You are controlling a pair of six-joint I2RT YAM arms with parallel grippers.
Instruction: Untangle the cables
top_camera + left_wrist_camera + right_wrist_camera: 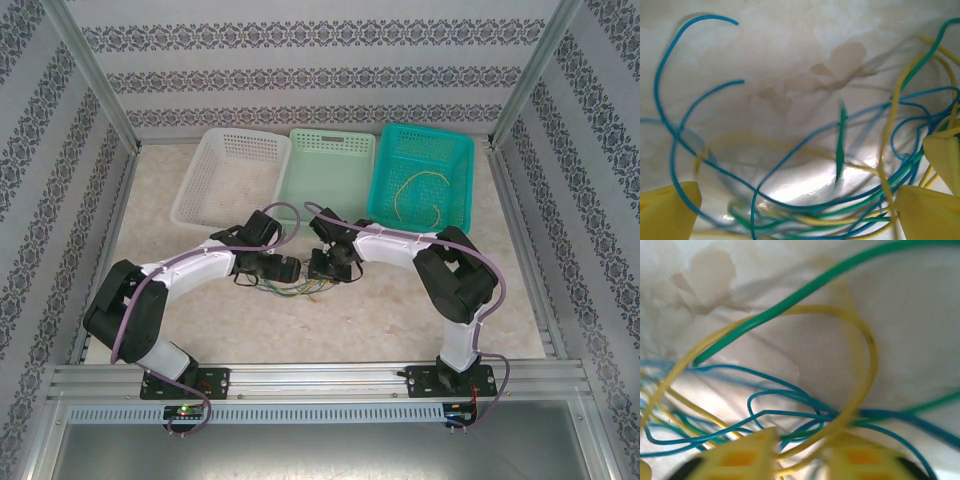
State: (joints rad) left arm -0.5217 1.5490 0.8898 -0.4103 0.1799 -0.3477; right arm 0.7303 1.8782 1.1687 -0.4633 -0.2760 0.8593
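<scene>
Two arms meet at the middle of the tabletop (380, 330) over a loose tangle of cables (296, 287), its yellow, green and blue strands crossing one another on the pale marbled surface. The tangle lies well apart from three baskets along the far edge: white (200, 190), pale green (330, 180) and teal (384, 185). One separate yellow cable (405, 185) lies inside the teal basket. The left claw (797, 215) is released, with its yellow fingertips (670, 210) spread wide and low over blue and green strands. The right claw (802, 460) has its fingers close together, and a yellow loop (867, 355) and blue strands (790, 412) run down between them. Whether it actually pinches them cannot be told. A green cable (805, 290) arcs across above.
</scene>
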